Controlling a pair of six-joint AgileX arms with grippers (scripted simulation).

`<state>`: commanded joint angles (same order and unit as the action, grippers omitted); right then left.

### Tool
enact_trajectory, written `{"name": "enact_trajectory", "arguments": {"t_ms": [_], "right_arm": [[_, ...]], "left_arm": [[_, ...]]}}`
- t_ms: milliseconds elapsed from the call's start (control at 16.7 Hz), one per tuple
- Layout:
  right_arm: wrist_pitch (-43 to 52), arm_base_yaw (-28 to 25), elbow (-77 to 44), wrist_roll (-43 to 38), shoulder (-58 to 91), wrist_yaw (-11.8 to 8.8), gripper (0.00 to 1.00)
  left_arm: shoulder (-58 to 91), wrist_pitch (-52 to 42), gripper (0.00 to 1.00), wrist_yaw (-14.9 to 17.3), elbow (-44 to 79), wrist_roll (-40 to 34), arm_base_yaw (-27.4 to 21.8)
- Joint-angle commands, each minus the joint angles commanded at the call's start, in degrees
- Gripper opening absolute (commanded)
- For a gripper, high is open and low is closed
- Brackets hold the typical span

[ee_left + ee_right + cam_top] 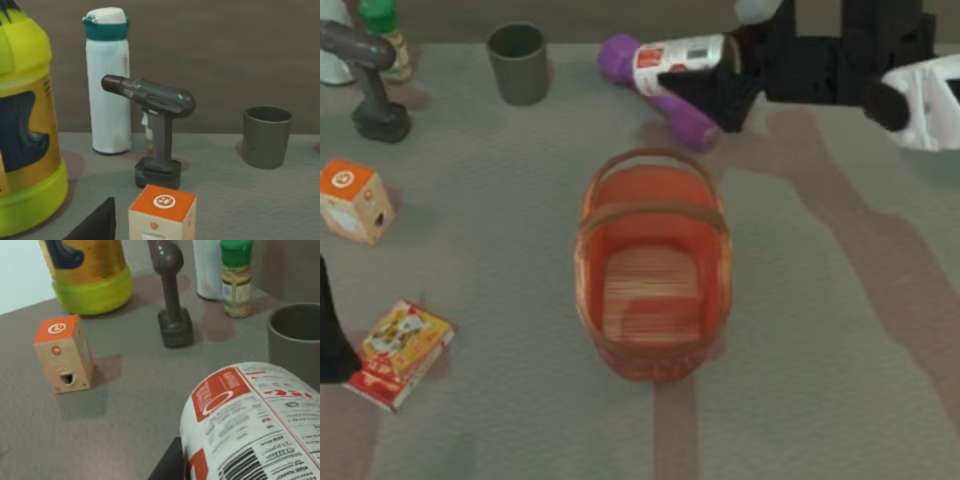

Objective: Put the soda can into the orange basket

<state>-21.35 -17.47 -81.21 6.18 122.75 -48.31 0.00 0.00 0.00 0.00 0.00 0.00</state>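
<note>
— Where is the small white cylindrical soda can (pixel 672 62) with the red logo and barcode patch?

— It is on its side in the air above the far part of the table, right of centre, held in the right claw (pixel 705 85). In the right wrist view its printed side (pixel 255 425) fills the near corner.

— And the large oval orange woven basket (pixel 652 268)?

— Upright in the middle of the table, arched brownish-orange handle across its far half, slatted bottom bare. It sits nearer than the can, well apart from it.
</note>
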Motion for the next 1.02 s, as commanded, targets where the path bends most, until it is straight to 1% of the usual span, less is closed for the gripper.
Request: {"name": "enact_trajectory", "arguments": {"t_ms": [120, 240, 360, 420, 540, 840, 1020], "right_arm": [[-9.7, -0.8, 4.2, -3.0, -2.5, -5.2, 0.00], [-17.2, -1.5, 7.5, -5.4, -4.8, -9.6, 0.00], [-22.3, -2.0, 10.0, -7.0, -6.6, -12.8, 0.00], [-24.0, -2.2, 10.8, -7.6, -7.3, -13.8, 0.00], [-25.5, -2.3, 11.6, -8.1, -8.0, -14.8, 0.00], [-25.6, -2.0, 11.4, -8.1, -7.6, -14.8, 0.00], [-29.7, -2.2, 12.4, -8.0, -4.0, -14.9, 0.00]], "left_arm": [[0.0, 0.0, 1.00, 0.0, 0.0, 0.0, 0.0], [0.0, 0.0, 1.00, 0.0, 0.0, 0.0, 0.0], [0.0, 0.0, 1.00, 0.0, 0.0, 0.0, 0.0], [0.0, 0.0, 1.00, 0.0, 0.0, 0.0, 0.0], [0.0, 0.0, 1.00, 0.0, 0.0, 0.0, 0.0], [0.0, 0.0, 1.00, 0.0, 0.0, 0.0, 0.0], [0.0, 0.0, 1.00, 0.0, 0.0, 0.0, 0.0]]}}
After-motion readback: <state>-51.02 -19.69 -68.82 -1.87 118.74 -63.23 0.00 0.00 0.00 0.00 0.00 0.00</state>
